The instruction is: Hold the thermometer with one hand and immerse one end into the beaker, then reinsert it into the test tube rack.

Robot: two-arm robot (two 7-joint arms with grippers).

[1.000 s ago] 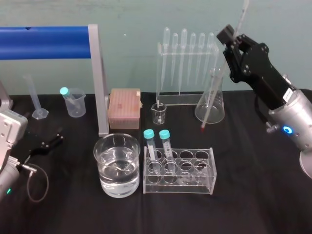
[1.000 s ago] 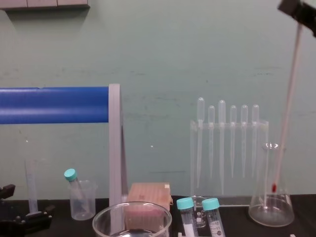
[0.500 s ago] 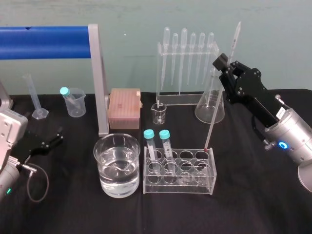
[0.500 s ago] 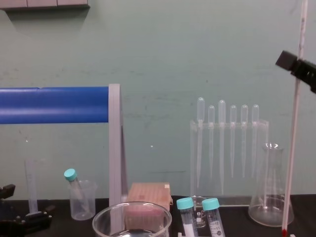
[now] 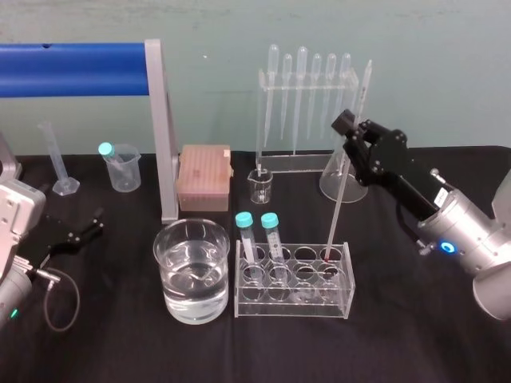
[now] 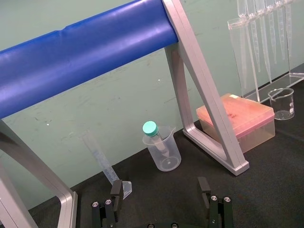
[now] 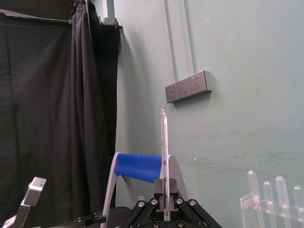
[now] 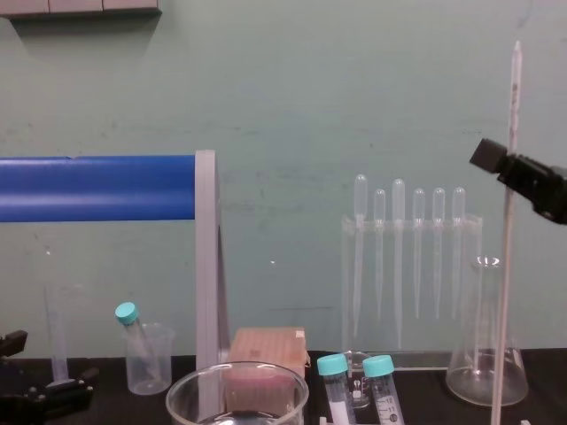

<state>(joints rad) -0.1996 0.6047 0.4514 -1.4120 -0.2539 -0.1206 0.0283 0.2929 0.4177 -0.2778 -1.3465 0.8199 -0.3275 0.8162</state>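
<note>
Glass thermometer (image 5: 340,195), right tool (image 5: 352,129) gripping, tip in rack (image 5: 294,275).

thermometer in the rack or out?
In, barely: thermometer red tip sits in back right hole of rack, rod near upright, right claw shut on it. Depth: cannot tell. Left claw idle, open.

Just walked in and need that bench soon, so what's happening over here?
The right claw is shut on the thermometer, holding it nearly upright with its red tip at the back right hole of the test tube rack. The beaker, holding clear liquid, stands just left of the rack. The left claw is held open above the table at the far left, idle.
</note>
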